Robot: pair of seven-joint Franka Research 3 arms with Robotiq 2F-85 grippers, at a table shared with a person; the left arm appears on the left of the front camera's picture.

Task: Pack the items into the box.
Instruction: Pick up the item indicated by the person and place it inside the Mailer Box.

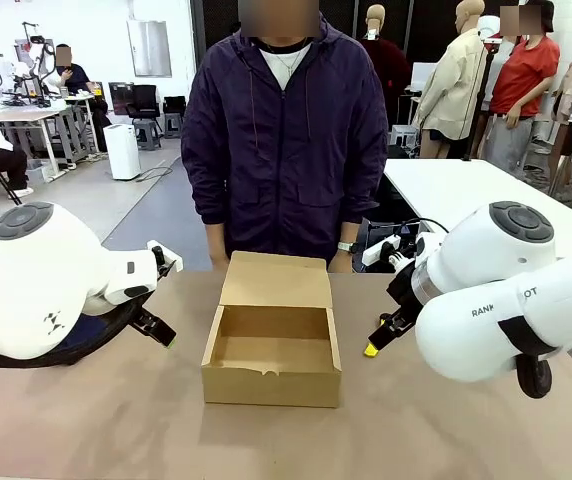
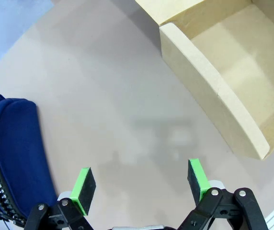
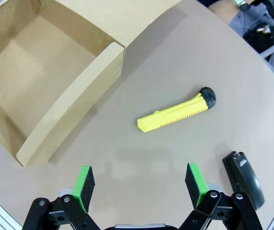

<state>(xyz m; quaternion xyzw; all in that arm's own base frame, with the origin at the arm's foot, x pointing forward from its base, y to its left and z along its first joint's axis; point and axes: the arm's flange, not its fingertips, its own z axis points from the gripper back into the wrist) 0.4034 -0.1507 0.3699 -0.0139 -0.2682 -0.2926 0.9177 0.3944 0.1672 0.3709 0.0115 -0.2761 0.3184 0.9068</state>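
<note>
The brown cardboard box (image 1: pixel 271 352) stands open in the middle of the table, its flap lid leaning back toward the person; nothing lies inside it. In the left wrist view the box (image 2: pixel 223 91) is at the upper right and the navy pouch (image 2: pixel 15 153) with its ribbed zip edge lies at the lower left, beside my open left gripper (image 2: pixel 142 184). My left gripper (image 1: pixel 161 335) hovers left of the box. My right gripper (image 3: pixel 139 184) is open above bare table, with the yellow utility knife (image 3: pixel 177 112) ahead of it and the black stapler (image 3: pixel 245 177) to its right. The right gripper (image 1: pixel 374 345) hangs right of the box.
A person in a dark purple jacket (image 1: pixel 286 130) stands at the far edge behind the box. The brown table (image 1: pixel 116 420) has free room in front of the box and between the box and each gripper. Another white table (image 1: pixel 456 185) stands behind on the right.
</note>
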